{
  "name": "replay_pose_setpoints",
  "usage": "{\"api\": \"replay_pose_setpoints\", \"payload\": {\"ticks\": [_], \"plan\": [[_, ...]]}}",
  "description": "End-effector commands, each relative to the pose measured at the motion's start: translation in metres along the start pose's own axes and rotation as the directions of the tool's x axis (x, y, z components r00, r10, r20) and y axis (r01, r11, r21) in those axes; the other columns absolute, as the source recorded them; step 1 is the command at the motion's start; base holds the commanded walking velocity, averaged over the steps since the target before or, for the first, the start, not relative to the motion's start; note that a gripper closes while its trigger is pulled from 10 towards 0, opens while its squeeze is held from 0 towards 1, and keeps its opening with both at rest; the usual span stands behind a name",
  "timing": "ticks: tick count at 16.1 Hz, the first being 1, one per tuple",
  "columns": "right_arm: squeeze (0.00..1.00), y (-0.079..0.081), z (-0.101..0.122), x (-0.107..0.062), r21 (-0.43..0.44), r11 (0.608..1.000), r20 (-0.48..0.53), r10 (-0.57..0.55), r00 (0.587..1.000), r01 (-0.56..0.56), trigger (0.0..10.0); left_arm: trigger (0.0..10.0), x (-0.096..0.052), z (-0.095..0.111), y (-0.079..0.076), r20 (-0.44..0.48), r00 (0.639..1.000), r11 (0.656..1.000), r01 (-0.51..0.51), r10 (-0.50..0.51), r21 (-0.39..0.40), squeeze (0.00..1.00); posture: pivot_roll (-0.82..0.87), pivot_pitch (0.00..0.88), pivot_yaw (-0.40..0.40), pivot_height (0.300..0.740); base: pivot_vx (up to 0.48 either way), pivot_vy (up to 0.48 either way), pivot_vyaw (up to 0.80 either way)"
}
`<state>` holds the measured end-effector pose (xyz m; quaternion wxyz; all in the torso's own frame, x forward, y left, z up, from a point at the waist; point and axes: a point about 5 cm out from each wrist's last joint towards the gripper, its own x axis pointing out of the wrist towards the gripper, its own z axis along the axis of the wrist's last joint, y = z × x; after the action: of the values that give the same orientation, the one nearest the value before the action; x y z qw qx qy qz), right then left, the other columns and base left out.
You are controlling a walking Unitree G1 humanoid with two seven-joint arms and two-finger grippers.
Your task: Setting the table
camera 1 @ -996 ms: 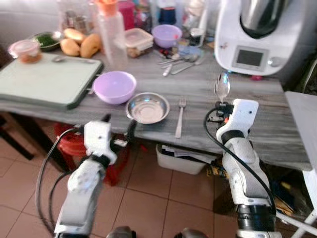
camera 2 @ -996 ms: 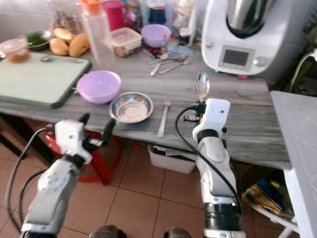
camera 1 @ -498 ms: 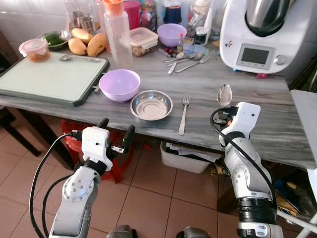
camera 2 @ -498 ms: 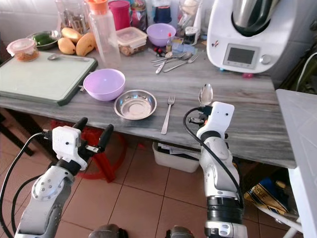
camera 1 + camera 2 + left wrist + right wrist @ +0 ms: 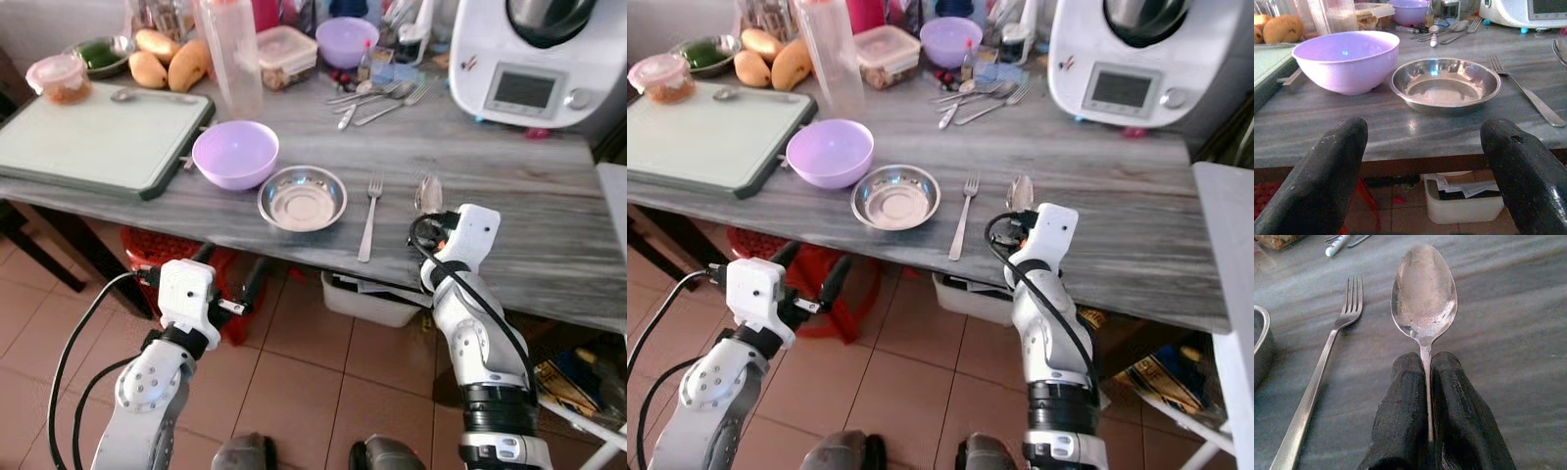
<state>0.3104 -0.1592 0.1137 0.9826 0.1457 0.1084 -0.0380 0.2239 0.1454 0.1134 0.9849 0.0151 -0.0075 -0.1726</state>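
R gripper [image 5: 1426, 396] pinched on spoon [image 5: 1424, 293] handle; spoon now lowered from upright to just over counter [image 5: 549, 211], at 3 o'clock of fork [image 5: 368, 217]. Means placing nearly done, release pending. L gripper [image 5: 1425, 161] wide, empty, below counter edge. Further: steel dish [image 5: 303, 198] at 9 of fork, purple bowl [image 5: 235, 154], cutting board [image 5: 93, 137]. Nothing blocks spot.

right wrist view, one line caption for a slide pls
Right gripper pinches the handle of a spoon over the grey table, beside a fork.
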Motion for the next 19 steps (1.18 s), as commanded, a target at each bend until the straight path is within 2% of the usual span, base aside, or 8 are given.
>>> {"api": "replay_pose_setpoints", "payload": {"ticks": [1, 7, 11, 19], "plan": [[0.00, 0.000, 0.003, 0.002, 0.025, 1.000, 0.001, -0.014, 1.000, 0.014, 10.0, 10.0, -0.003, 0.001, -0.002, -0.009, 1.000, 1.000, 0.011, -0.011, -0.003, 0.00, 0.07, 0.157, 0.036, 0.740, 0.000, 0.000, 0.00], [0.00, 0.007, 0.005, 0.007, 0.101, 0.994, -0.022, -0.030, 0.999, 0.032, 10.0, 10.0, -0.008, 0.002, -0.006, -0.033, 0.999, 1.000, 0.023, -0.024, -0.013, 0.00, 0.07, 0.189, 0.036, 0.740, 0.000, 0.000, 0.00], [0.00, 0.019, 0.009, 0.010, 0.115, 0.993, -0.013, -0.019, 1.000, 0.020, 10.0, 10.0, -0.010, 0.003, -0.008, -0.042, 0.999, 0.999, 0.031, -0.031, -0.019, 0.00, 0.07, 0.205, 0.038, 0.740, 0.000, 0.000, 0.00], [0.00, 0.019, 0.009, 0.010, 0.115, 0.993, -0.013, -0.019, 1.000, 0.020, 10.0, 10.0, -0.010, 0.003, -0.008, -0.042, 0.999, 0.999, 0.031, -0.031, -0.019, 0.00, 0.07, 0.205, 0.038, 0.740, 0.000, 0.000, 0.00]]}}
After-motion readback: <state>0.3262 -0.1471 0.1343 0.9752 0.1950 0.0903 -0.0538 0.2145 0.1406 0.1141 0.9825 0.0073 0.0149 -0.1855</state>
